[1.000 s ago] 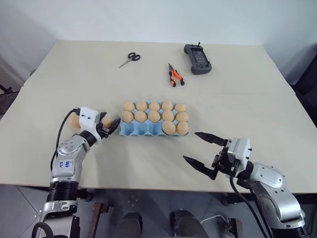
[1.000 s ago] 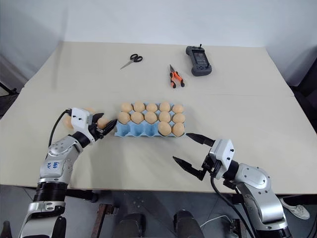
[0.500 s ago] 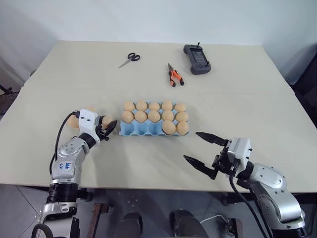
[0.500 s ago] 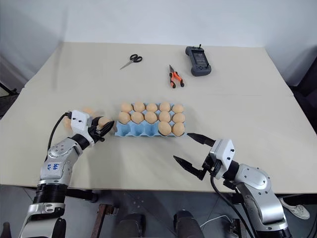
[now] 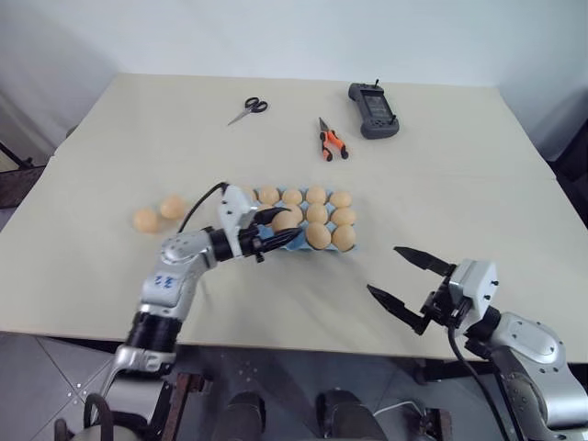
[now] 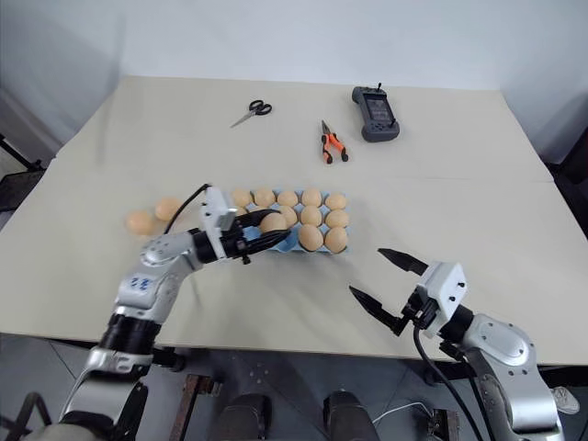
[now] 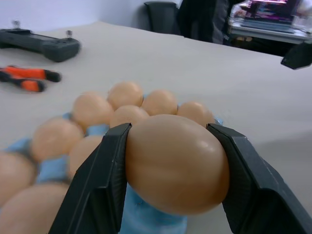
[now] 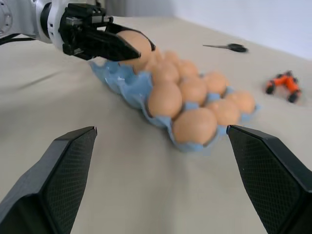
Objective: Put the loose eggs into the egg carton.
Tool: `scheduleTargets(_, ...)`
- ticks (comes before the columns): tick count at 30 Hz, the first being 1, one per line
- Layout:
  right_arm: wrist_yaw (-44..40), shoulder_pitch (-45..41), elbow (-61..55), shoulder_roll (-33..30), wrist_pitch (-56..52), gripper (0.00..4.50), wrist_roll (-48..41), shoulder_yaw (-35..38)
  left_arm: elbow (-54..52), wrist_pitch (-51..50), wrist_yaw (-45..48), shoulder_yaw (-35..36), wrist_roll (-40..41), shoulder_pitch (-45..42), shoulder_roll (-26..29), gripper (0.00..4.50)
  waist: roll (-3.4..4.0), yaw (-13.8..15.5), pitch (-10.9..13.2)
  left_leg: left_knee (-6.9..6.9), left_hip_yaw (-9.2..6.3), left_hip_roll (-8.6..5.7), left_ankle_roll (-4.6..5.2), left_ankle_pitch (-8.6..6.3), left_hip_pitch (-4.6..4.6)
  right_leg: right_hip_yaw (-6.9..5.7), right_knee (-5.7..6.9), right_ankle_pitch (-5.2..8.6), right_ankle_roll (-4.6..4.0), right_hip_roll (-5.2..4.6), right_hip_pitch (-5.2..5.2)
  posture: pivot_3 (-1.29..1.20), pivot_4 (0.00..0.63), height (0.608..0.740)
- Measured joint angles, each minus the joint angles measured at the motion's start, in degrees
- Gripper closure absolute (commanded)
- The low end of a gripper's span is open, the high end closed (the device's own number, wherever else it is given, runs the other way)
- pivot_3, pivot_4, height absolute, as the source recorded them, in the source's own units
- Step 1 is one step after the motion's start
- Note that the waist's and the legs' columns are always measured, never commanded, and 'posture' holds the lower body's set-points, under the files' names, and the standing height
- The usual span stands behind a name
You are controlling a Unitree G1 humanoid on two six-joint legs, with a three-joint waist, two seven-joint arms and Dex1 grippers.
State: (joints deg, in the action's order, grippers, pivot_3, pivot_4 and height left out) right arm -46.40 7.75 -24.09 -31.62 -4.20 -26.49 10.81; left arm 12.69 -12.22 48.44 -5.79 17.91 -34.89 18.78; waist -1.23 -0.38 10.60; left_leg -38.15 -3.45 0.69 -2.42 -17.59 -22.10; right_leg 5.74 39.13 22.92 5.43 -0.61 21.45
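Observation:
My left gripper [image 5: 280,226] is shut on one of the loose eggs [image 7: 176,163], a pale tan one, and holds it just above the front left cups of the egg carton [image 6: 287,242]. This light blue tray holds several eggs; its back rows look full and two eggs sit at the front right. Two more loose eggs [image 5: 145,220] [image 5: 173,207] lie on the table to the carton's left. My right gripper [image 5: 384,271] hovers open and empty near the table's front edge, to the right of the carton.
Scissors [image 5: 248,109], orange-handled pliers [image 5: 331,141] and a black handheld controller [image 5: 374,97] lie at the back of the beige table [image 5: 459,184]. Bare tabletop surrounds the carton.
My left gripper closed on an egg left of the carton and carried it rightward to the carton's front left cups. The right gripper drifted slightly right, still open. The camera view shifted.

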Motion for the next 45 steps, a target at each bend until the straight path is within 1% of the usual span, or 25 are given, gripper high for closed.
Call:
scheduleTargets(1, 0.56, 0.65, -1.03, 0.03, 0.03, 0.00, 0.00, 0.35, 1.35, 0.38, 0.26, -0.48, -0.35, -0.65, -0.37, 1.63, 0.00, -0.12, 0.00, 0.01, 0.08, 0.01, 0.01, 0.00, 0.01, 0.04, -0.01, -0.02, 0.02, 0.02, 0.00, 0.00, 0.150, 0.740)
scheduleTargets(4, 1.62, 1.87, -2.66, 0.56, 0.05, 0.00, 0.04, 0.49, 2.60, 0.58, 1.26, -0.21, -0.55, -0.78, -0.05, 0.75, 0.00, -0.92, 0.00, 0.02, 0.09, 0.03, 0.00, 0.01, 0.01, 0.09, 0.01, -0.03, 0.02, 0.02, 0.01, 0.00, 0.150, 0.740)
scheduleTargets(6, 2.17, 1.89, -2.83, 0.78, 0.05, 0.00, 0.07, 0.43, 2.91, 0.41, 2.41, 0.16, -0.50, -0.78, 0.15, 0.07, 0.00, -1.17, 0.00, 0.01, 0.08, 0.03, 0.00, 0.02, 0.01, 0.09, 0.02, -0.03, 0.02, 0.01, 0.01, 0.00, 0.150, 0.740)
scheduleTargets(7, 2.30, 1.86, -2.83, 0.88, 0.05, 0.00, 0.09, 0.30, 2.98, 0.42, 2.73, 0.16, -0.51, -0.78, 0.17, 0.01, 0.00, -1.16, 0.00, 0.01, 0.08, 0.03, 0.00, 0.03, 0.01, 0.09, 0.02, -0.03, 0.02, 0.01, 0.01, 0.00, 0.150, 0.740)
scheduleTargets(11, 2.32, -0.81, -2.65, 1.28, 0.04, 0.00, 0.26, -1.93, 3.03, 1.55, 0.65, 1.61, -1.49, -0.60, 0.75, 0.01, 0.00, -1.30, 0.00, 0.01, 0.08, 0.03, -0.01, 0.09, 0.02, 0.11, 0.03, -0.05, 0.00, 0.01, 0.02, 0.00, 0.150, 0.740)
scheduleTargets(14, 1.86, -3.32, -2.07, 1.28, 0.07, 0.00, 0.23, -2.54, 0.99, 2.52, -1.88, 6.13, -1.09, 1.67, 2.50, 0.01, 0.00, -1.40, 0.00, 0.04, 0.08, 0.07, -0.02, 0.10, 0.04, 0.10, 0.06, -0.07, -0.03, 0.02, 0.04, 0.00, 0.150, 0.740)
scheduleTargets(17, 0.76, -5.90, -0.38, 1.32, 0.00, 0.00, 0.16, -4.35, -3.25, 4.42, -5.20, 12.47, 0.70, 6.08, 3.11, 0.01, -0.01, -1.24, 0.00, 0.06, 0.04, 0.08, -0.02, 0.10, 0.04, 0.06, 0.05, -0.07, -0.02, -0.03, 0.06, 0.00, 0.150, 0.740)
scheduleTargets(21, -0.92, -9.44, 0.15, 1.90, -0.17, 0.00, -0.12, -7.39, -8.46, 7.27, -11.56, 19.95, 0.90, 12.50, 4.66, 0.01, -0.01, -1.21, 0.00, 0.09, 0.00, 0.07, -0.02, 0.10, 0.02, 0.03, 0.00, -0.08, -0.02, -0.08, 0.06, 0.00, 0.150, 0.740)
scheduleTargets(25, -2.71, -11.79, 0.84, 2.25, -0.47, 0.00, -0.49, -10.04, -12.32, 7.17, -19.28, 26.90, 0.73, 18.55, 5.15, 0.01, -0.03, -1.18, 0.01, 0.09, -0.02, 0.06, -0.01, 0.09, 0.01, -0.01, -0.03, -0.08, -0.02, -0.11, 0.06, 0.00, 0.150, 0.740)
scheduleTargets(28, -4.31, -12.85, 1.84, 2.31, -0.58, 0.00, -0.78, -10.90, -15.03, 6.05, -26.60, 32.64, -0.25, 25.39, 5.15, 0.01, -0.03, -1.24, 0.01, 0.15, -0.03, 0.06, 0.00, 0.09, 0.02, -0.02, -0.08, -0.08, -0.02, -0.13, 0.05, 0.00, 0.150, 0.740)
scheduleTargets(31, -5.32, -13.12, 2.26, 2.29, -0.57, 0.00, -0.81, -10.92, -16.58, 3.89, -31.86, 36.68, -0.06, 30.44, 3.71, 0.01, -0.05, -1.16, 0.03, 0.17, -0.05, 0.06, 0.00, 0.08, 0.01, -0.04, -0.10, -0.08, -0.02, -0.14, 0.05, 0.00, 0.150, 0.740)
scheduleTargets(34, -5.97, -13.17, 2.52, 2.30, -0.55, 0.00, -0.81, -10.93, -17.64, 2.06, -33.18, 37.40, 0.55, 33.81, 3.12, 0.01, -0.08, -0.70, 0.04, 0.16, -0.14, 0.02, 0.00, 0.09, 0.00, -0.14, -0.16, -0.10, -0.05, -0.21, -0.01, 0.00, 0.150, 0.740)
scheduleTargets(37, -6.48, -13.17, 3.18, 2.30, -0.54, 0.00, -0.79, -10.95, -19.47, 0.17, -32.62, 35.96, 2.26, 33.86, 2.52, 0.01, -0.09, -0.22, 0.05, 0.16, -0.17, 0.02, -0.01, 0.09, -0.01, -0.19, -0.26, -0.18, -0.12, -0.21, -0.06, 0.00, 0.150, 0.740)
scheduleTargets(41, -6.59, -13.10, 3.50, 2.34, -0.50, 0.00, -0.76, -10.93, -19.98, -2.45, -31.79, 33.62, 3.41, 31.03, 3.39, 0.01, -0.09, -0.21, 0.05, 0.16, -0.17, 0.06, -0.05, 0.15, 0.00, -0.20, -0.25, -0.27, -0.20, -0.14, -0.06, 0.00, 0.150, 0.740)
scheduleTargets(45, -6.27, -12.75, 3.55, 2.47, -0.37, 0.00, -0.68, -10.76, -18.54, -5.51, -32.06, 30.79, 2.83, 24.74, 6.03, 0.01, -0.09, -0.20, 0.05, 0.17, -0.18, 0.08, -0.07, 0.17, 0.00, -0.21, -0.24, -0.30, -0.19, -0.09, -0.04, 0.00, 0.150, 0.740)
